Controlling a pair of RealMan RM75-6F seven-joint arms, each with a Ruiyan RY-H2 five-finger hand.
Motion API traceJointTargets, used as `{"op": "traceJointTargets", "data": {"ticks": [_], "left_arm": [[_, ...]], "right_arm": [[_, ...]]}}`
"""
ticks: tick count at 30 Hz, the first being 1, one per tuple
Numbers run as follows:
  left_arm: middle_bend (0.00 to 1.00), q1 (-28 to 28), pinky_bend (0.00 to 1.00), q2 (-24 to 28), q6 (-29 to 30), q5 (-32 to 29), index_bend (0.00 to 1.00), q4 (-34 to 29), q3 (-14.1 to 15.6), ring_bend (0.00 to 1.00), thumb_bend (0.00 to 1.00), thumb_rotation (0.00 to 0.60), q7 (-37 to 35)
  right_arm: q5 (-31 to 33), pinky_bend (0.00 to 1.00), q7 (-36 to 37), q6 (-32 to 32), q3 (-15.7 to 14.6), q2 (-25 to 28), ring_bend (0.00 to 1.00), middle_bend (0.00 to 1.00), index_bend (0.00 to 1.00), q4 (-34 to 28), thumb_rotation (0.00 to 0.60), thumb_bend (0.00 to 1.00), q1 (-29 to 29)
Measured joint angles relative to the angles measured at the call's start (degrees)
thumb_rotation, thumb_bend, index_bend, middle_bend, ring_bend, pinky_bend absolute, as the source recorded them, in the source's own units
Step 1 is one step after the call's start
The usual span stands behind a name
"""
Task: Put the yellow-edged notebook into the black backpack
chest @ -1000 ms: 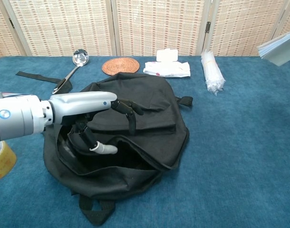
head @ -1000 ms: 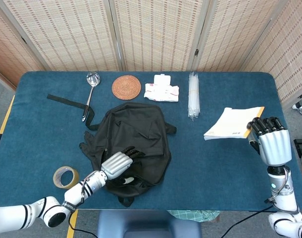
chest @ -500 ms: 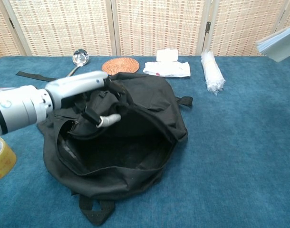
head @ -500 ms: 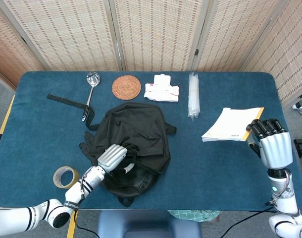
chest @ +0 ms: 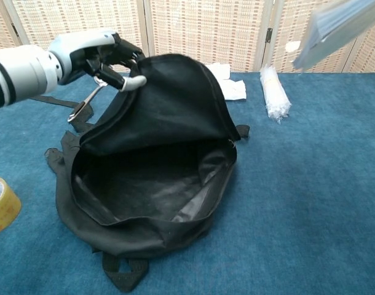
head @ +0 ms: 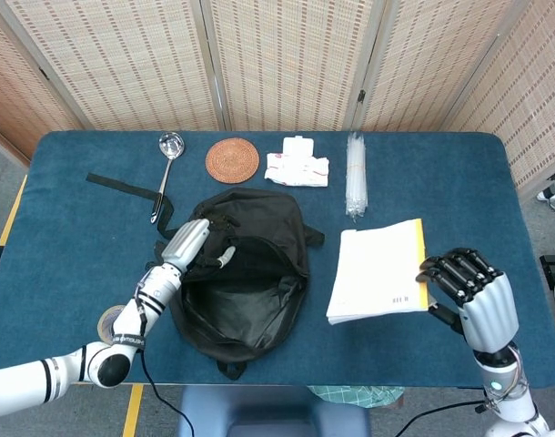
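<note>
Head view: we see the yellow-edged notebook (head: 378, 271) just right of the black backpack (head: 244, 273), lifted above the table (head: 68, 218), its yellow edge toward the right hand (head: 467, 293). That hand's fingers touch this edge; we cannot tell how firmly they clamp it. From the chest camera the notebook (chest: 341, 27) shows high to the backpack's right. Our left hand (chest: 98, 56) pinches the backpack's upper flap (chest: 169, 98) and holds it raised, so the mouth gapes. Behind the backpack lie a ladle (head: 166, 168), a woven coaster (head: 232, 160), a tissue packet (head: 297, 169) and bagged straws (head: 355, 175); a tape roll (chest: 2, 204) sits at its left.
</note>
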Motion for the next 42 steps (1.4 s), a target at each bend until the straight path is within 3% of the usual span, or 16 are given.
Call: {"op": "traceJointTargets", "data": {"ticks": [10,18,24,31,37,42], "left_arm": [[0.34,-7.9,0.06,-0.1,-3.3,-18.1,0.68,3.6,-3.9,0.29,0.56,0.600,6.2],[0.34,-11.0,0.05,-0.3,-4.5,-23.9,0.68,5.8,-4.6,0.29,0.56,0.600,7.7],[0.34,-11.4,0.05,0.3,-6.2,-25.7,0.68,6.1,-4.6,0.28,0.56,0.600,6.4],[0.34,-11.5,0.05,1.3,-7.1,-26.0,0.68,5.7,-4.3,0.28,0.56,0.600,5.0],[0.34,-11.2,0.05,2.0,-7.2,-25.9,0.68,5.4,-4.0,0.28,0.56,0.600,4.0],[0.34,-10.7,0.05,2.8,-7.6,-25.6,0.68,4.7,-3.9,0.28,0.56,0.600,2.8]], "right_arm": [[-6.4,0.47,0.9,-7.6,-2.9,-2.9,0.53,0.54,0.88,-8.9,0.600,0.46,3.6],[-5.8,0.48,-0.5,-18.2,-2.7,-12.3,0.54,0.54,0.88,-6.6,0.600,0.46,8.9],[-4.7,0.49,-1.5,-22.8,-0.7,-21.6,0.54,0.54,0.88,2.6,0.600,0.46,13.7],[-4.0,0.49,-1.3,-24.8,0.5,-31.7,0.54,0.54,0.88,17.9,0.600,0.46,18.3],[-3.8,0.49,-0.7,-25.0,-1.2,-37.6,0.55,0.54,0.89,31.0,0.600,0.46,20.3],[-2.6,0.49,0.3,-24.1,-4.1,-40.1,0.57,0.54,0.89,37.4,0.600,0.46,19.7]]}}
